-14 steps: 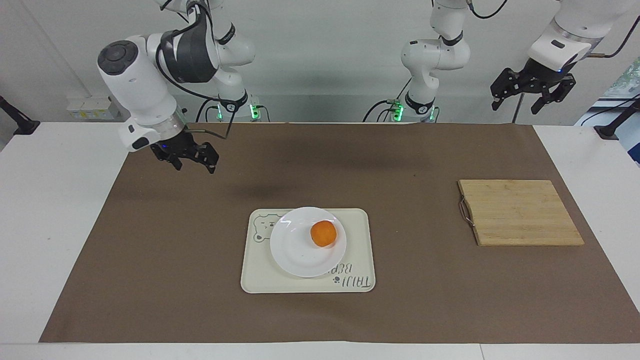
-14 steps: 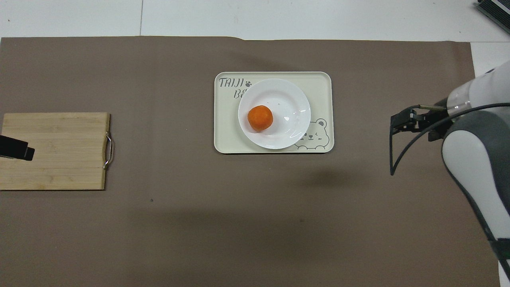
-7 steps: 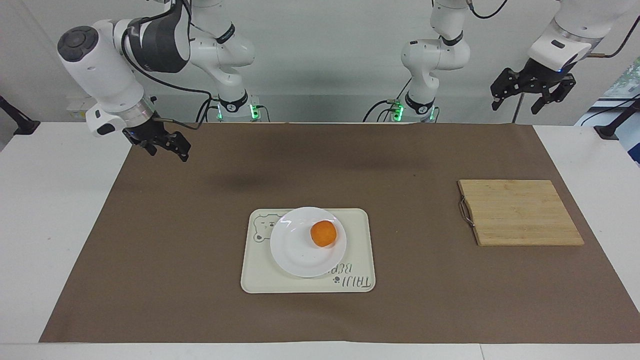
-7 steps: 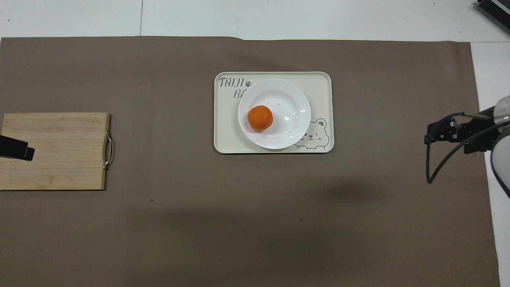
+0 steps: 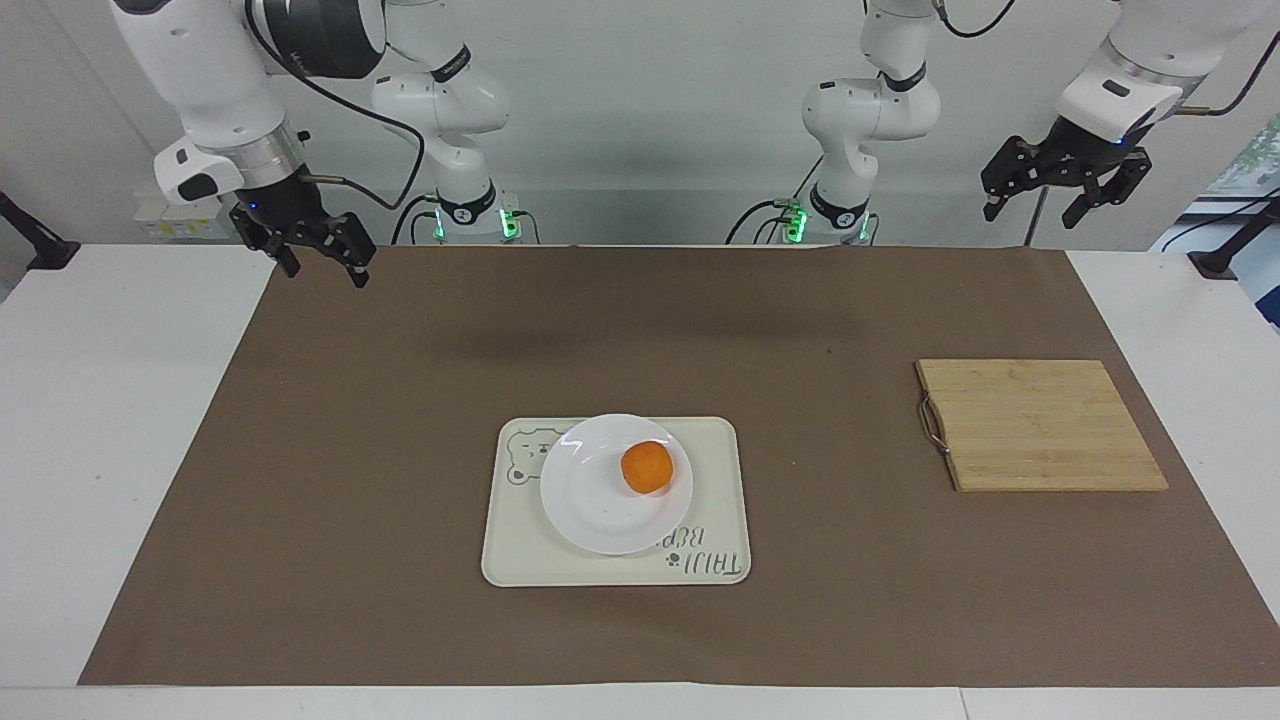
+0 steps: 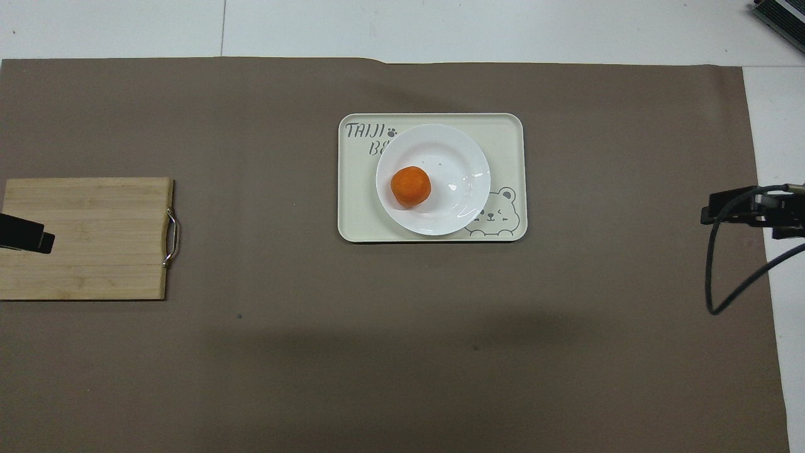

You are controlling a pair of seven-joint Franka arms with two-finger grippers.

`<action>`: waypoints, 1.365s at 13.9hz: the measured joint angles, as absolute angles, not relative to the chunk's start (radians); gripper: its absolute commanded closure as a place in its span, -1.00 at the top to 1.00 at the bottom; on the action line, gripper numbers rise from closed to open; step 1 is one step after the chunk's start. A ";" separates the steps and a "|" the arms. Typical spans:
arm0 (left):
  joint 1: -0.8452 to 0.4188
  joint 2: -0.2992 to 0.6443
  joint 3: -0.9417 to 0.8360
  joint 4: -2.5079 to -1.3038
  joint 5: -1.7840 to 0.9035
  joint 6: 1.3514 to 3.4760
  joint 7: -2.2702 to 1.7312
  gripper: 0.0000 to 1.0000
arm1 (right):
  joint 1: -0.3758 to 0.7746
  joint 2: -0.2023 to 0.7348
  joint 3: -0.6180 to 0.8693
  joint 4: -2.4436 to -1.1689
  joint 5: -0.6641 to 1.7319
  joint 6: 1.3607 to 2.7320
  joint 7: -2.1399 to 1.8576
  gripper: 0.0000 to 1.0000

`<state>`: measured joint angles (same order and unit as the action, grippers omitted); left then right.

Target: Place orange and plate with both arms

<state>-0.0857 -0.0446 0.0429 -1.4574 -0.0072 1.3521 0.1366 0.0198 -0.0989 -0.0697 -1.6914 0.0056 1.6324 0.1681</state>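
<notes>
The orange [image 5: 647,467] [image 6: 410,186] lies on the white plate [image 5: 590,495] [image 6: 453,157], off-centre toward the left arm's end. The plate rests on a cream tray [image 5: 520,560] [image 6: 506,135] with a bear drawing, in the middle of the table. My right gripper [image 5: 327,270] [image 6: 717,214] hangs open and empty in the air over the mat's edge at the right arm's end, well apart from the tray. My left gripper [image 5: 1030,215] [image 6: 25,233] waits open and empty, raised over the outer end of the cutting board.
A bamboo cutting board [image 5: 1040,425] [image 6: 88,239] with a metal handle lies toward the left arm's end. A brown mat [image 5: 400,400] [image 6: 251,352] covers most of the white table. A black cable hangs from the right wrist.
The right arm has risen and swung back from near the tray toward its own end of the table, gripper open throughout. The left arm, orange and plate have not moved.
</notes>
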 measured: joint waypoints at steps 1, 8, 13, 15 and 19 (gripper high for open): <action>-0.086 -0.045 0.043 -1.457 -0.007 1.352 0.137 1.00 | 0.019 -0.099 -0.071 -1.667 0.005 1.607 0.163 1.00; -0.086 -0.045 0.043 -1.457 -0.007 1.352 0.137 1.00 | 0.018 -0.102 -0.075 -1.585 -0.030 1.518 0.077 1.00; -0.086 -0.045 0.043 -1.457 -0.007 1.352 0.137 1.00 | 0.019 -0.102 -0.072 -1.585 -0.036 1.514 0.073 1.00; -0.086 -0.045 0.043 -1.457 -0.007 1.352 0.137 1.00 | 0.019 -0.102 -0.071 -1.585 -0.036 1.514 0.071 1.00; -0.086 -0.045 0.043 -1.457 -0.007 1.352 0.137 1.00 | 0.019 -0.102 -0.071 -1.585 -0.036 1.514 0.069 1.00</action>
